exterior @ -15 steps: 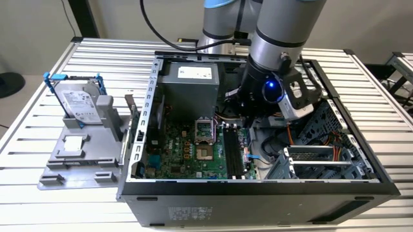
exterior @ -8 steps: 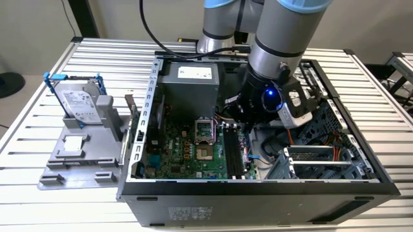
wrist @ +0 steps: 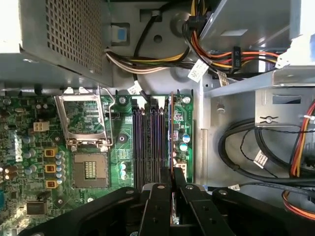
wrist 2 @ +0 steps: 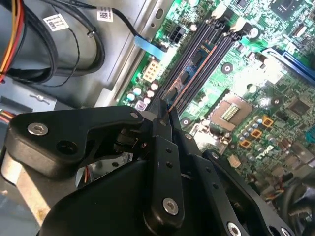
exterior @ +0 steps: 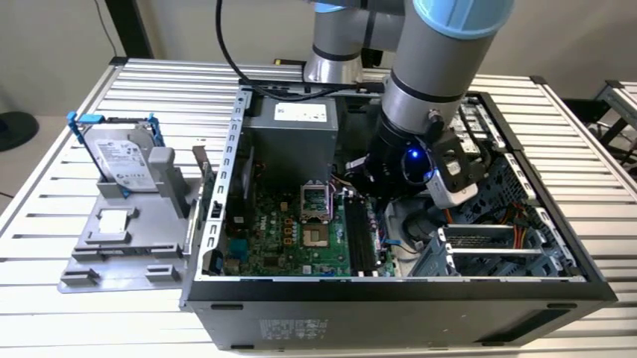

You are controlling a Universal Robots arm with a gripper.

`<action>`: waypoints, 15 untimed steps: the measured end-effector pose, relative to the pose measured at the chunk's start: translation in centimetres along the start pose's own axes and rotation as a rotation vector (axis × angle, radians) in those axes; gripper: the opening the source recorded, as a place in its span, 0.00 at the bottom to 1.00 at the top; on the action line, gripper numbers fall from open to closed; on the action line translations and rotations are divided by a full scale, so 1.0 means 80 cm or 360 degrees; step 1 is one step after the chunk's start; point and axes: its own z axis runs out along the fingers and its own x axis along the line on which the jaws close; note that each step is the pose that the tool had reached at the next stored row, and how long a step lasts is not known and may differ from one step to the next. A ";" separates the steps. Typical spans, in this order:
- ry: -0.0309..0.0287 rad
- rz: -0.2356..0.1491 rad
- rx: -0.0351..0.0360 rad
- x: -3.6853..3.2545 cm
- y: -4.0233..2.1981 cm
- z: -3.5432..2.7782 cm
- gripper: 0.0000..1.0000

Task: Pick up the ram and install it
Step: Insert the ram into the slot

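Ram edge-on between closed end effector fingers, above motherboard slots

Ram thin, on edge, upright above black motherboard slots.

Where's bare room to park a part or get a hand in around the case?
Free: slatted table at the exterior view's left of the grey fixture holding the hard drive, and the table strip past the case on the exterior view's right. Crowded: inside the case, where the arm, the pincer on the ram, cables and motherboard fill it.
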 end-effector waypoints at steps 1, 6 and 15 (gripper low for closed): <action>0.00001 -0.0001 0.0000 -0.0001 -0.0009 0.0029 0.00; 0.00006 -0.0006 0.0000 -0.0002 -0.0067 0.0099 0.00; 0.00007 -0.0011 0.0000 0.0024 -0.0118 0.0142 0.00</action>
